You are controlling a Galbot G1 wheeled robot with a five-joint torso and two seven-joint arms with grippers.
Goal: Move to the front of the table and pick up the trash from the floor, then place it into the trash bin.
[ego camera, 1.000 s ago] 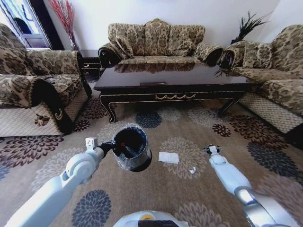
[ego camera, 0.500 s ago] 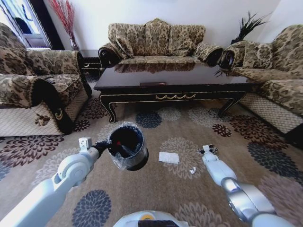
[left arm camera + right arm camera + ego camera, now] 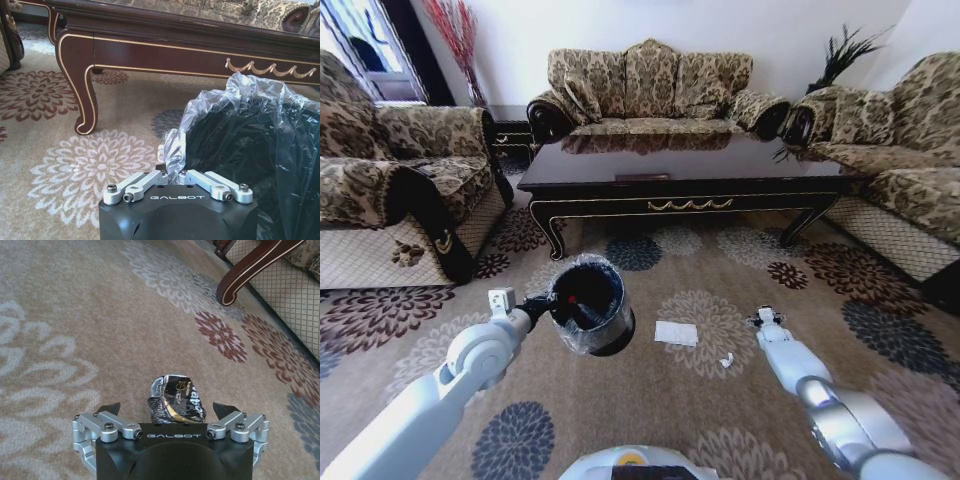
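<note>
My left gripper [image 3: 538,304] is shut on the liner-covered rim of the black trash bin [image 3: 591,306] and holds it above the floor [image 3: 650,400]. From the left wrist the fingers [image 3: 150,178] pinch the clear liner beside the bin [image 3: 250,150]. My right gripper [image 3: 766,320] is low over the carpet, open, with a small dark crumpled wrapper [image 3: 176,399] standing between its spread fingers [image 3: 111,408]. A flat white paper square [image 3: 676,333] lies on the carpet between the two arms. The long dark table [image 3: 690,178] stands beyond.
A tiny white scrap [image 3: 726,360] lies near the paper. Patterned sofas [image 3: 650,85] ring the table on three sides, an armchair [image 3: 400,190] to the left. A curved table leg [image 3: 82,90] is close to the bin. Open carpet lies in front of me.
The bin in my left gripper has shifted slightly left and up. My right gripper swayed a little left, then came back over the wrapper.
</note>
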